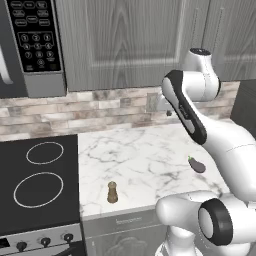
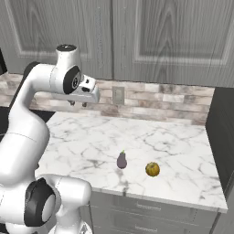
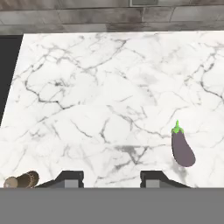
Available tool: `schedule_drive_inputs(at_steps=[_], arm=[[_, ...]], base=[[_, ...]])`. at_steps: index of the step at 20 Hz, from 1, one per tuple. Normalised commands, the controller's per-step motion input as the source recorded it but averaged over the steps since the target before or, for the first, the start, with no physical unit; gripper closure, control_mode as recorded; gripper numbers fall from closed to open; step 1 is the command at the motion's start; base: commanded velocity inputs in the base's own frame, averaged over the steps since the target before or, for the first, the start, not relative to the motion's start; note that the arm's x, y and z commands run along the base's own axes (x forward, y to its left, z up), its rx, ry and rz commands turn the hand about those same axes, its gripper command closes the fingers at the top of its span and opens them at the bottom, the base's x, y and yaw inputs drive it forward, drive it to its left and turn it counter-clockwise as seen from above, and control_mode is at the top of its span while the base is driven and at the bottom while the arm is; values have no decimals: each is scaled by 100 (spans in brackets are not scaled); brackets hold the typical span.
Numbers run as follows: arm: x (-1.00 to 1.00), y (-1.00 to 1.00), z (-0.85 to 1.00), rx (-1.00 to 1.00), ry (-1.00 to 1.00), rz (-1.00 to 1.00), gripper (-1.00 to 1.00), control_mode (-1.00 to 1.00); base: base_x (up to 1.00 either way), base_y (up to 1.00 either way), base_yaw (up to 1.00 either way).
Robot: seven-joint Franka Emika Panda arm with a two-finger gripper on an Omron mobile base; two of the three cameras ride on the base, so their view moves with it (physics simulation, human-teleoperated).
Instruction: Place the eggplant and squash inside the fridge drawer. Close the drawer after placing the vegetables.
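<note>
The eggplant (image 1: 197, 165) (image 2: 121, 160) (image 3: 182, 148), dark purple with a green stem cap, lies on the marble counter (image 2: 91, 146) near its front edge. To its right sits the squash (image 2: 152, 169), round and yellow-orange. My gripper (image 2: 78, 104) (image 3: 112, 179) hovers high above the counter near the back wall, well left of and behind both vegetables. Its fingertips (image 3: 72, 178) stand apart with nothing between them. The fridge drawer is out of view.
A brown pepper mill (image 1: 112, 192) (image 3: 22, 180) stands near the counter's front edge, by the black cooktop (image 1: 40, 180). A microwave (image 1: 30, 45) hangs above the cooktop. Grey cabinets (image 2: 160, 36) line the wall, and a dark panel (image 2: 224, 137) bounds the counter's right end.
</note>
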Motion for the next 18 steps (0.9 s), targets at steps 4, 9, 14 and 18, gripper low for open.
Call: schedule_drive_inputs(at_steps=[4,9,14,18], arm=[[0,4,-20,-1,7,0,-100,-100],[-1,17,-71,-10,11,0,-100,-100],[-1,-85,-81,11,0,0,-100,-100],[0,-96,-71,9,0,0,-100,-100]], base=[[0,0,0],[0,0,0],[0,0,0],[0,0,0]])
